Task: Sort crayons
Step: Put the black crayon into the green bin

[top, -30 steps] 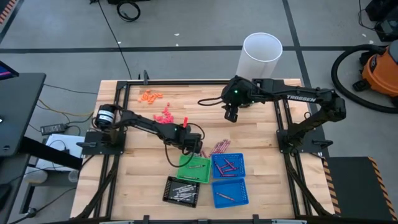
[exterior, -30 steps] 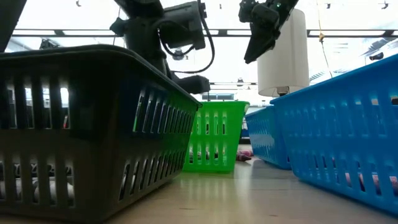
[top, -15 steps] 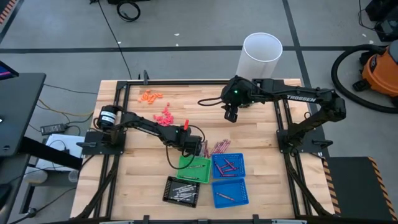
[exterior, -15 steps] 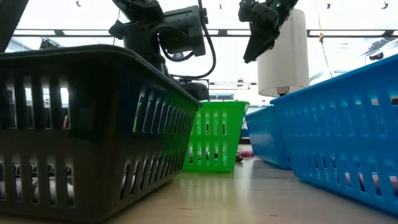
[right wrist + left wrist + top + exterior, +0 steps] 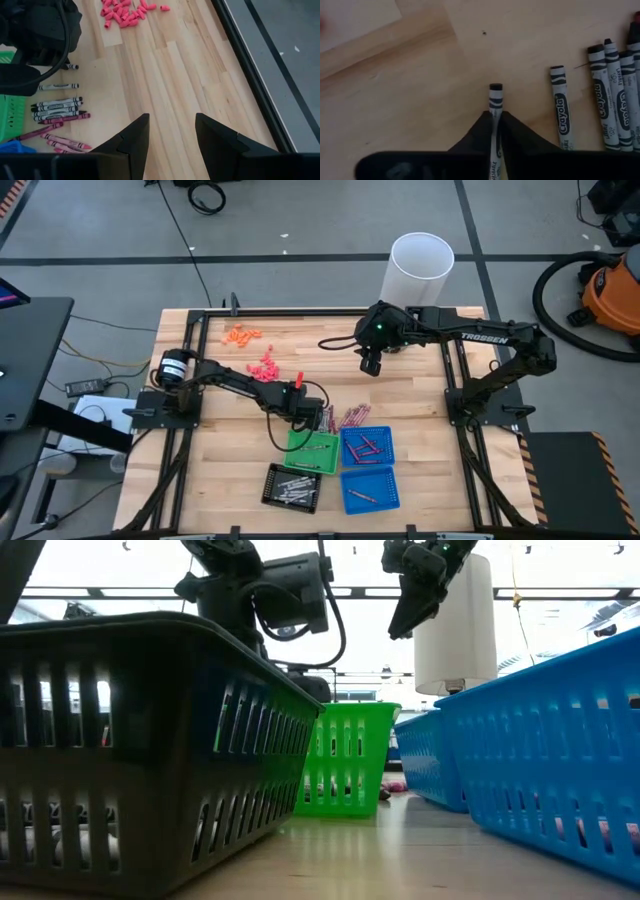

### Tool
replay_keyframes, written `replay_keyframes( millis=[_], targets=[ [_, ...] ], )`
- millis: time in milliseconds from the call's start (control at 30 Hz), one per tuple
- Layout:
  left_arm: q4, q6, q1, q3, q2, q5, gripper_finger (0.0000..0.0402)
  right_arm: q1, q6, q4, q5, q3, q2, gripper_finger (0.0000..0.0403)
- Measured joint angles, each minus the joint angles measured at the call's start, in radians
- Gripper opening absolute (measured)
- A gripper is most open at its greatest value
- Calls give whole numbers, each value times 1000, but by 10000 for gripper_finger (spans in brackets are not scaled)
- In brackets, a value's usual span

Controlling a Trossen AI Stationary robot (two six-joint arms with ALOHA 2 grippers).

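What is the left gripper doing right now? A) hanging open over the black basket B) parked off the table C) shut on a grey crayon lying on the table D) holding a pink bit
C: in the left wrist view the left gripper has its fingers pinched against a grey crayon that lies on the wood beside the other loose crayons.

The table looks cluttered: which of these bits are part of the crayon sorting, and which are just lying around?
Part of the job:
- loose crayons
- grey crayon pinched in the left gripper
- green basket, two blue baskets, black basket

Just lying about:
- pink bits
- orange bits
- white cylinder
- right gripper, waiting open
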Motion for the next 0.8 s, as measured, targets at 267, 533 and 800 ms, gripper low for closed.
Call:
replay_keyframes(
  millis=[267, 533, 800],
  targets=[
    [0, 8, 0, -1, -8, -2, 13, 0, 0, -1, -20, 0, 0, 168],
    [11, 61, -11, -3, -104, -73, 13, 0, -9, -3, -25, 0, 1, 168],
    [117, 299, -45, -2, -202, -143, 14, 0, -11, -9, -25, 0, 1, 168]
  ],
)
